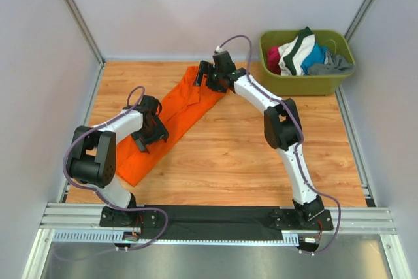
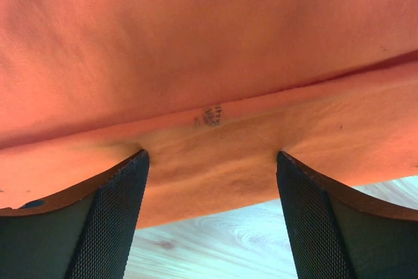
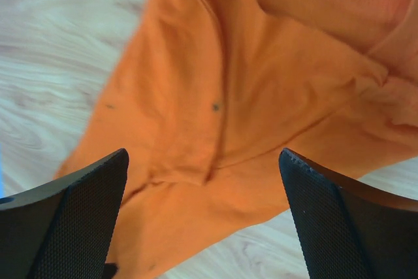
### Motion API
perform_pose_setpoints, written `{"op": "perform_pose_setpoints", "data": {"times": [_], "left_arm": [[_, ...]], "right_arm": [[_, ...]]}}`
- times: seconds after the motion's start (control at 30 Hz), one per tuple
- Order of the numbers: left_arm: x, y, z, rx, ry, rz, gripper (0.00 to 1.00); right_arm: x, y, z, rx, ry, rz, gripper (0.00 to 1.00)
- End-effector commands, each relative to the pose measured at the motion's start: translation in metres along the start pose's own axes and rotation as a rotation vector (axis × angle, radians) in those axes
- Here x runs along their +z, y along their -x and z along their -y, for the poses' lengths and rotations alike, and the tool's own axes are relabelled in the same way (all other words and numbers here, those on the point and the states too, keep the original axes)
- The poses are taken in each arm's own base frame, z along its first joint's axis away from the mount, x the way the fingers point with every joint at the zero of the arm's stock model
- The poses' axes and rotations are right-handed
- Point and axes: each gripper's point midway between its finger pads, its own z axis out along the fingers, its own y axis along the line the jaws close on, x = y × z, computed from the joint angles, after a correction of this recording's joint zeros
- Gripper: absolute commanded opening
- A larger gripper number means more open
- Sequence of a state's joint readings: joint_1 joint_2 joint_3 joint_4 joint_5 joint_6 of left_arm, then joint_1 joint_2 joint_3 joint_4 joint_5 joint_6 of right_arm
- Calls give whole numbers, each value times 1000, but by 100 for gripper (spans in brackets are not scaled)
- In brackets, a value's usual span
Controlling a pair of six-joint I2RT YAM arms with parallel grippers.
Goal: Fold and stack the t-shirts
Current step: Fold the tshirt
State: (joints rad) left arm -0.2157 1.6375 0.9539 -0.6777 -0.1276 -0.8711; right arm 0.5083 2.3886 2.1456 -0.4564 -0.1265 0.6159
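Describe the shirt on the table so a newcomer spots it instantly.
On the wooden table, look at the left half. The orange shirt lies there in a long diagonal strip. It alone is outside the green tub holding other clothes.

Bare table (image 1: 222,161) in the centre and lower right of the top view leaves room to pass. The olive tub (image 1: 307,85) closes the upper right corner. The orange t-shirt (image 1: 186,106) covers a diagonal strip at the left and seems to lie flat.
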Motion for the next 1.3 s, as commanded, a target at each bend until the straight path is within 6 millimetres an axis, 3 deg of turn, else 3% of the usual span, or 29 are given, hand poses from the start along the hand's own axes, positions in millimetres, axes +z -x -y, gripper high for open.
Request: {"op": "perform_pose_setpoints", "data": {"times": [0.0, 0.2, 0.23, 0.27, 0.33, 0.4, 0.5, 0.63, 0.73, 0.93, 1.13, 1.27], "left_arm": [[4, -7, 4, 7, -24, -31, 86], [2, -20, 16, -7, -68, -86, 85], [1, -22, 19, -6, -74, -94, 85], [1, -29, 24, 14, -75, -105, 85], [-3, -33, 33, 44, -80, -114, 85], [-5, -47, 48, 86, -96, -151, 85], [-4, -68, 62, 108, -117, -213, 85], [-7, -105, 86, 164, -162, -294, 84], [-13, -130, 105, 221, -185, -336, 84], [-20, -158, 130, 309, -223, -383, 84], [-14, -166, 141, 346, -230, -402, 84], [-28, -151, 152, 396, -279, -320, 85]], "right_arm": [[19, -31, 17, 11, -31, -86, 99], [39, -51, 38, 9, -69, -129, 99], [41, -46, 39, 3, -75, -115, 99], [48, -51, 49, 8, -97, -125, 100], [52, -39, 57, 29, -99, -108, 100], [61, -34, 73, 59, -110, -104, 100], [67, -16, 80, 74, -99, -71, 100], [74, -2, 74, 63, -49, -24, 100], [79, 4, 58, 76, 23, 1, 100], [88, 12, 40, 55, 89, 47, 100], [84, 35, 33, 41, 97, 121, 100], [66, 55, 22, 32, 125, 143, 100]]}}
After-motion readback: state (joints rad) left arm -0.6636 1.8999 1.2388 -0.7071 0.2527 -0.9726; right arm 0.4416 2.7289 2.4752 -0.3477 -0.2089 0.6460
